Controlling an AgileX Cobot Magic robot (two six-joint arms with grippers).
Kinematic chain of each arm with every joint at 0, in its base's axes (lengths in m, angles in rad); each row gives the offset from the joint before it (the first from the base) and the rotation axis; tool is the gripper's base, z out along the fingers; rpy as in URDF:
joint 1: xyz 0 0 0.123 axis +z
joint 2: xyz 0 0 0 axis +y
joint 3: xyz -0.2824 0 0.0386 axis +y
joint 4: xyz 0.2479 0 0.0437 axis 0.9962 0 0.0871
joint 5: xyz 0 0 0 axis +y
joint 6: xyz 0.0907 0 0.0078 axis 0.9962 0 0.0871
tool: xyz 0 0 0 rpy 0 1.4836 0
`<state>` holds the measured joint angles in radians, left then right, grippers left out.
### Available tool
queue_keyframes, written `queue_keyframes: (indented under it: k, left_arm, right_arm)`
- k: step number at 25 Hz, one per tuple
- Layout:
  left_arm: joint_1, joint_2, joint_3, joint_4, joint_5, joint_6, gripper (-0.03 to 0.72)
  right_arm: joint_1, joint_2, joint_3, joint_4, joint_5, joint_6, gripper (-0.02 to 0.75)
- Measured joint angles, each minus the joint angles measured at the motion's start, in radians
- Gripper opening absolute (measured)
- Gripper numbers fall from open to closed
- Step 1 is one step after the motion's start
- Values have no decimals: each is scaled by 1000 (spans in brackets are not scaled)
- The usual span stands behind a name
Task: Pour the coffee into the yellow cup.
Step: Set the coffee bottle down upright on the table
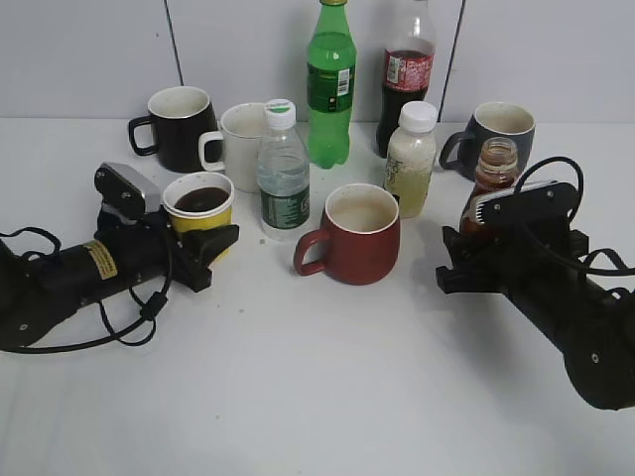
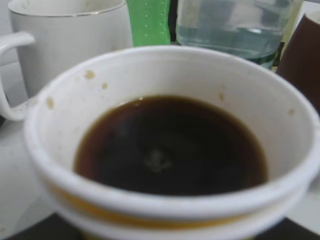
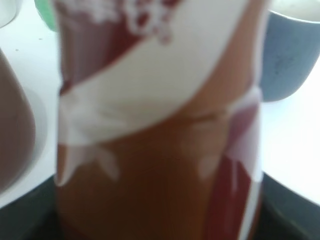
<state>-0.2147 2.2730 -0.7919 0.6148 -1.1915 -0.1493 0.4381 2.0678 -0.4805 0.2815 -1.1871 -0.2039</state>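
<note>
The yellow cup (image 1: 199, 211) stands on the table at the left, white inside and holding dark coffee (image 2: 170, 150). My left gripper (image 1: 205, 252) lies low on the table with its fingers closed around the cup's lower part. The cup's rim (image 2: 165, 60) fills the left wrist view. The brown coffee bottle (image 1: 496, 165), uncapped with a red and white label, stands upright at the right. My right gripper (image 1: 468, 260) is shut around its body, and the bottle (image 3: 160, 125) fills the right wrist view. The fingertips are mostly hidden.
A red mug (image 1: 357, 240) stands at the centre, with a water bottle (image 1: 283, 177) and a white mug (image 1: 236, 145) beside the yellow cup. Behind stand a black mug (image 1: 179, 127), green bottle (image 1: 330, 84), cola bottle (image 1: 409, 74), pale drink bottle (image 1: 411, 159) and grey mug (image 1: 502, 133).
</note>
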Motion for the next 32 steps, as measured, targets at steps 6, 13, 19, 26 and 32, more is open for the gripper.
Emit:
queue_keyframes:
  k: [6,13,19,26,32]
  left_arm:
    - [0,38,-32,2,-11,0,370]
    - [0,39,-35,7,-9,1,405]
    - [0,39,-35,7,-9,1,426]
    - [0,39,-35,32,-13,1,539]
    - [0,39,-35,32,-14,1,572]
  right_arm:
    - [0,0,0,2,0,1,503]
    - [0,0,0,2,0,1,503]
    - [0,0,0,2,0,1,503]
    - [0,0,0,25,0,1,503]
    - [0,0,-7,48,0,2,503]
